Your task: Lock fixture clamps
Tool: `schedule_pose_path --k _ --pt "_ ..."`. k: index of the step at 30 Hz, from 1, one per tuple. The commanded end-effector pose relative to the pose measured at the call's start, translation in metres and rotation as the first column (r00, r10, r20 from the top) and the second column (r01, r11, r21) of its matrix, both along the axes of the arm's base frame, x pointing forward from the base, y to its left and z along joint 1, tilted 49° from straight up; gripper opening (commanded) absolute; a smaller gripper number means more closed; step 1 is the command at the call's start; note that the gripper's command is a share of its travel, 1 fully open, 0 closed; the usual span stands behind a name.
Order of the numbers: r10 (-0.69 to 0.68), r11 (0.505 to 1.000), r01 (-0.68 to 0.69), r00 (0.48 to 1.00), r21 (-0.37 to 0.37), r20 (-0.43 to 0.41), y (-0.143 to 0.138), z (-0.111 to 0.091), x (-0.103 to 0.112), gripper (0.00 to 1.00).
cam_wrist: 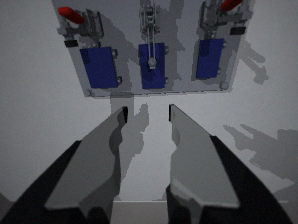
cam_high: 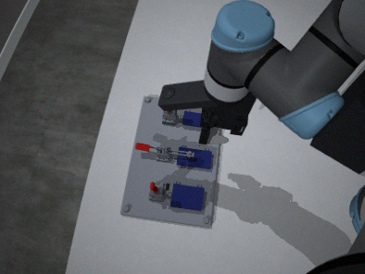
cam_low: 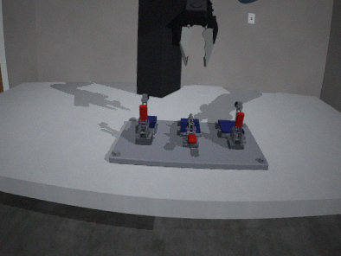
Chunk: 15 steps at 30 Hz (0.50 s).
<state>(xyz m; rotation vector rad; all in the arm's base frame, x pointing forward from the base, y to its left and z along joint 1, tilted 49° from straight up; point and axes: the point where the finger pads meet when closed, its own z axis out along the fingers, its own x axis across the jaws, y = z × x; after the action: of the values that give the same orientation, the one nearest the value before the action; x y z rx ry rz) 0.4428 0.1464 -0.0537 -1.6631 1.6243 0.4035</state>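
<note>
On the bench [cam_high: 259,222] [cam_low: 52,143] [cam_wrist: 30,125] lies the fixture [cam_high: 134,194] [cam_low: 164,153] [cam_wrist: 227,82], with outer clamps [cam_high: 158,191] [cam_high: 169,117] [cam_low: 144,130] [cam_low: 236,134] [cam_wrist: 82,25] [cam_wrist: 215,15] upright and the middle clamp [cam_high: 164,154] [cam_low: 190,130] [cam_wrist: 149,20] folded down. Our claw [cam_high: 204,136] [cam_low: 196,65] [cam_wrist: 148,106], partly open and holding nothing, hangs above. We should push one upright handle squarely, through the hard point, until it stops. We can read no writing.

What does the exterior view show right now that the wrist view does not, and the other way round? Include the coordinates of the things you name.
Only the exterior view: the wall [cam_low: 281,48] with its switch plate [cam_low: 251,18], and the table's front edge [cam_low: 173,207] above the dark floor [cam_low: 86,242].

Only the wrist view: the blue parts [cam_low: 190,125] [cam_wrist: 101,70] from above, with the middle clamp's bar [cam_wrist: 151,42] reaching over its part.

Both: the fixture plate [cam_low: 164,151] [cam_wrist: 131,75], three red-handled clamps [cam_low: 144,130] [cam_wrist: 149,17], and the gripper [cam_low: 196,65] [cam_wrist: 148,106] with nothing between its fingers.
</note>
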Motion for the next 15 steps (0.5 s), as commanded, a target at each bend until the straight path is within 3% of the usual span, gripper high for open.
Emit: schedule_pose_path --k 1,7,12,15 --pt "-0.004 1.000 0.004 1.000 -0.004 0.006 0.000 -0.001 0.003 0.28" --pt "-0.004 1.000 0.004 1.000 -0.004 0.006 0.000 -0.001 0.003 0.28" --pt "-0.004 1.000 0.004 1.000 -0.004 0.006 -0.037 -0.021 0.045 0.28" --pt "-0.004 1.000 0.004 1.000 -0.004 0.006 -0.037 -0.021 0.045 0.28"
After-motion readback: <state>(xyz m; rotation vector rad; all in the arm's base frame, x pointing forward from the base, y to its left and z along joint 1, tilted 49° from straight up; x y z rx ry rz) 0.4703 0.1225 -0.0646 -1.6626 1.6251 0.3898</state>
